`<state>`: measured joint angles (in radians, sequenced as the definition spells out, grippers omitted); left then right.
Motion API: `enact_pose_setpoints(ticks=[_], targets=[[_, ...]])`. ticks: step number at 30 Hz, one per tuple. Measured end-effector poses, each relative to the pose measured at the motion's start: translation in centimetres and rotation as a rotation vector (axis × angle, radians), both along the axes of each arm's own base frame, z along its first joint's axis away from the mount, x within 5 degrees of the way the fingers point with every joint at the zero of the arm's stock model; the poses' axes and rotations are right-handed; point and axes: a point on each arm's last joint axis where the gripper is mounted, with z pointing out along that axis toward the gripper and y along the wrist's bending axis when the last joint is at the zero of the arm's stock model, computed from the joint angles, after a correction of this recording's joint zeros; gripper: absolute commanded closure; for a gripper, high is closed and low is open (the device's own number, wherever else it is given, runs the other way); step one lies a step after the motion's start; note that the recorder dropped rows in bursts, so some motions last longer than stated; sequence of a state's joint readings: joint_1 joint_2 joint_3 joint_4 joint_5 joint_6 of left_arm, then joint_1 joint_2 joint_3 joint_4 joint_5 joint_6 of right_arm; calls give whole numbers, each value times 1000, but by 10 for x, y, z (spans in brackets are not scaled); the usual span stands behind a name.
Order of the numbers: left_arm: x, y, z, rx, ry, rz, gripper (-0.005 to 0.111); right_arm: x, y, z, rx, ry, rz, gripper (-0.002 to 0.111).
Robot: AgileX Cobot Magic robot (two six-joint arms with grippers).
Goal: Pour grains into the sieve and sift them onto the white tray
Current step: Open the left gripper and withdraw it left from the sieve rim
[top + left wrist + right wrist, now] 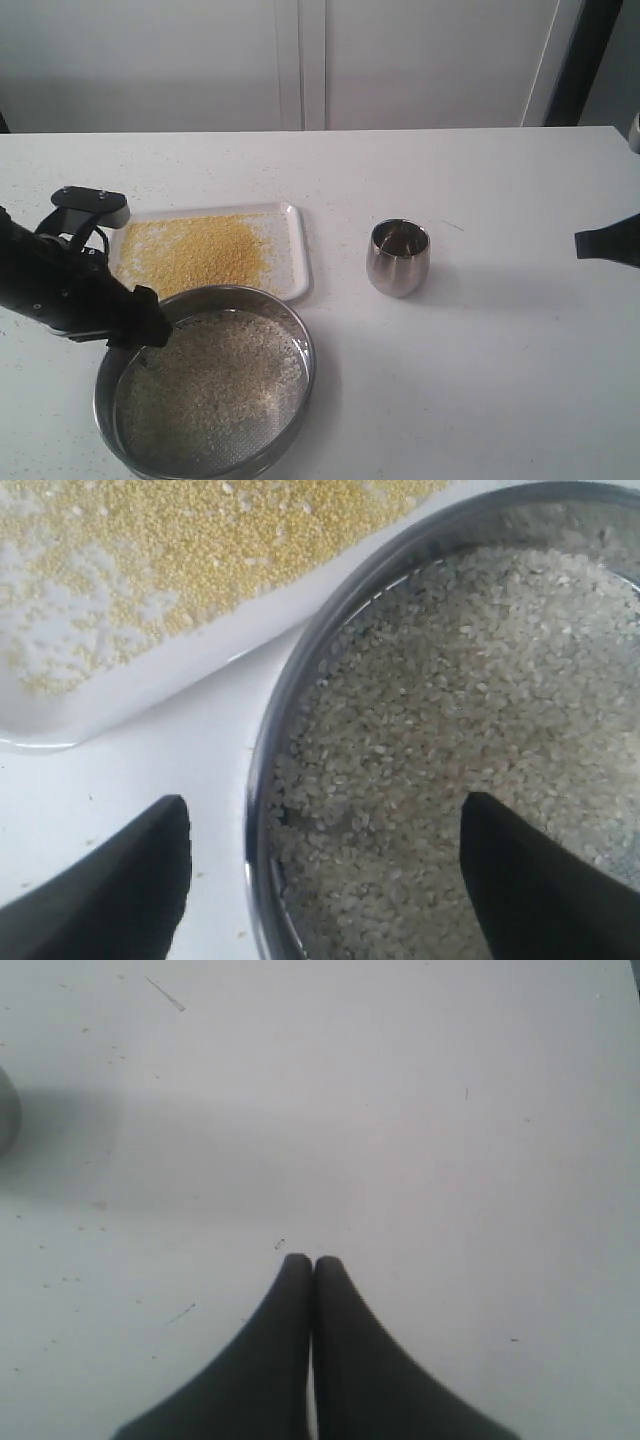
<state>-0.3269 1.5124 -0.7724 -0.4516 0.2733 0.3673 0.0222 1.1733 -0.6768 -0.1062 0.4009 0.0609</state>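
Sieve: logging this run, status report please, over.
Left gripper open, straddling sieve rim. Right gripper shut, empty. White grains in sieve, yellow grains on tray. Cup clear, nothing blocking.

The scene is lit brightly and evenly by soft, diffuse light. In the exterior view the table [500,350] is nearly washed out, and only faint, soft-edged shadows are cast beside the cup [398,258] and the sieve [262,296]. In the left wrist view the tray [190,655] is overexposed, the grains [480,700] are rendered fairly sharp, and the dark left fingers [120,880] are blurred. In the right wrist view a broad soft shadow is laid across the table, and the right fingers [270,1360] are soft-edged.
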Motion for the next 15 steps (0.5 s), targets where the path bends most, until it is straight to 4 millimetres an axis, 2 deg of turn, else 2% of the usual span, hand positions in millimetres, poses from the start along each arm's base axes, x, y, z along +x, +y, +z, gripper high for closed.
enact_pose_setpoints(ticks=[2, 4, 6, 12, 15], targets=[[-2, 0, 4, -5, -5, -4, 35, 0, 0, 0, 0, 0, 0, 108], [-5, 0, 8, -11, -4, -11, 45, 0, 0, 0, 0, 0, 0, 108], [-8, 1, 13, -16, -4, -22, 57, 0, 0, 0, 0, 0, 0, 108], [-20, 6, 28, 29, -26, -97, 105, 0, 0, 0, 0, 0, 0, 108], [-28, 10, 37, 68, -46, -142, 107, 0, 0, 0, 0, 0, 0, 108]])
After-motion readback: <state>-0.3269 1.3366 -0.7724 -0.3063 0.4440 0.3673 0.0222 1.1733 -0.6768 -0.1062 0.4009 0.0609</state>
